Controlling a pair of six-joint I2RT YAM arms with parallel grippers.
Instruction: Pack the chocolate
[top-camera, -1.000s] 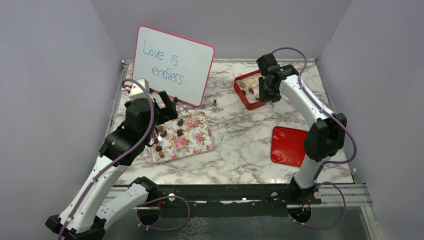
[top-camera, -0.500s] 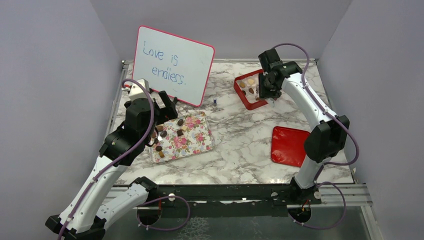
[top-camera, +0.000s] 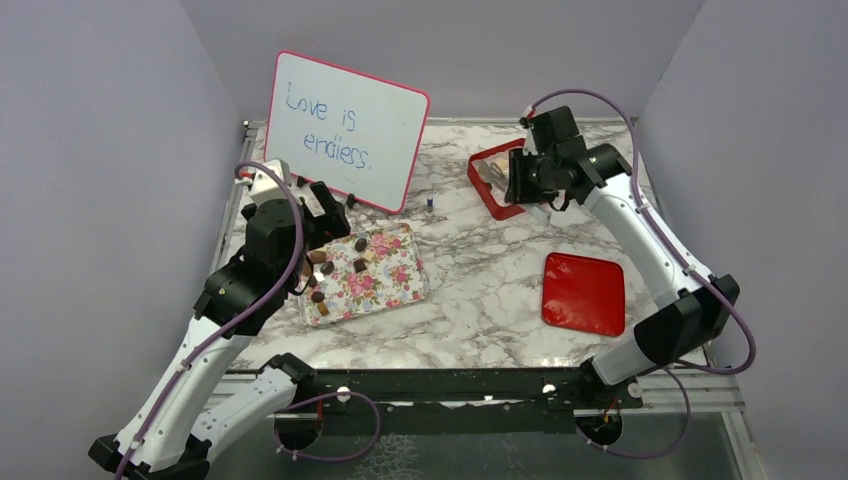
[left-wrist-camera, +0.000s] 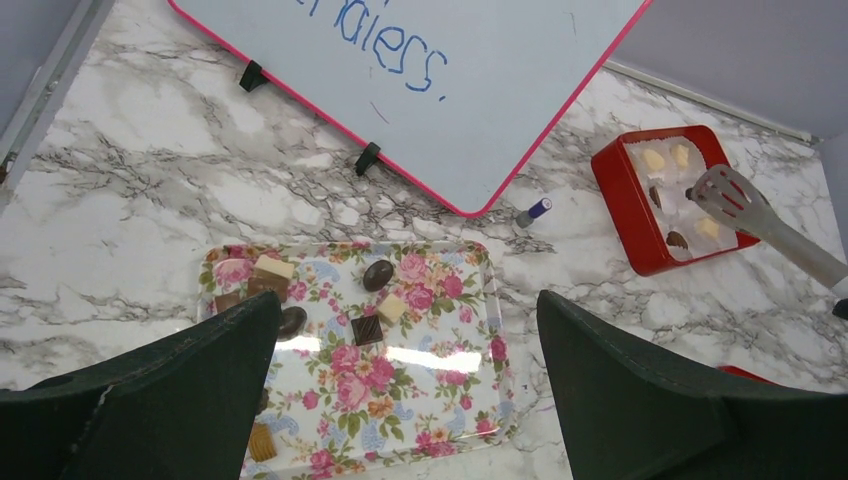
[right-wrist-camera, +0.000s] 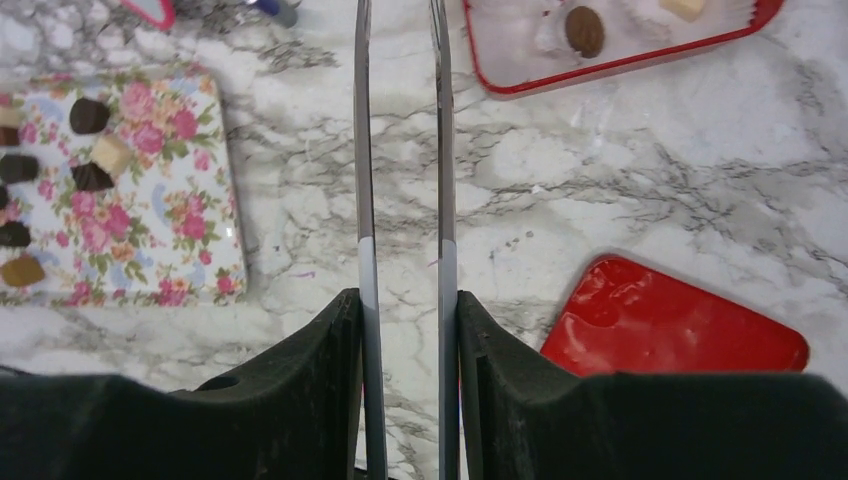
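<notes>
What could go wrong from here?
1. The right claw grips long, thin tongs, which may twist or slip.
2. The tongs' head hangs over the red box; a low pass could clip its rim or packed chocolate.
3. The left claw hovers open over the floral tray, so the arms could clash there.

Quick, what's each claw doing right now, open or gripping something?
Left gripper: open, empty.
Right gripper: closed on metal tongs.

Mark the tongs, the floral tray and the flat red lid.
tongs (left-wrist-camera: 722, 186), left wrist view, on the slotted spoon head.
floral tray (left-wrist-camera: 430, 390), left wrist view, on a bare patch of its floor.
red lid (top-camera: 583, 293), top external view, on its centre.
</notes>
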